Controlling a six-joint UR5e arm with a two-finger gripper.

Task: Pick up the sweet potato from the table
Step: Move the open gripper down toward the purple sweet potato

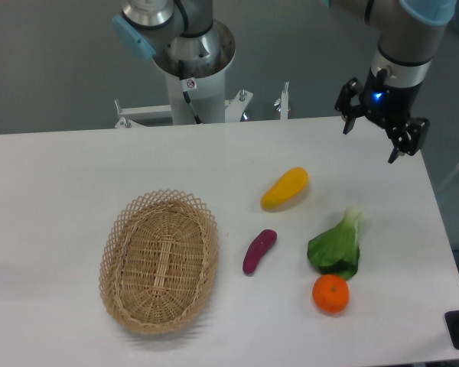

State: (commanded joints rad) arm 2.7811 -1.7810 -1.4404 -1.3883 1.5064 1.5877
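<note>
Hovering above bench (61, 176) far right corner, claw (371, 145) open, empty; sweet potato (258, 251) lies mid-bench between basket (159, 262) and leafy green (336, 246)

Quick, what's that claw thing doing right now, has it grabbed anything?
Claw: open and empty, up above the far right of the table, well away from the sweet potato.

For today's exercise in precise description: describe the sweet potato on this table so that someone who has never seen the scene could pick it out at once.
Start at the wicker basket on the white table. Just to its right in the picture lies the sweet potato, below the yellow vegetable and left of the leafy green and the orange fruit. It is the only purple item, small, slender and finger-shaped.
</note>
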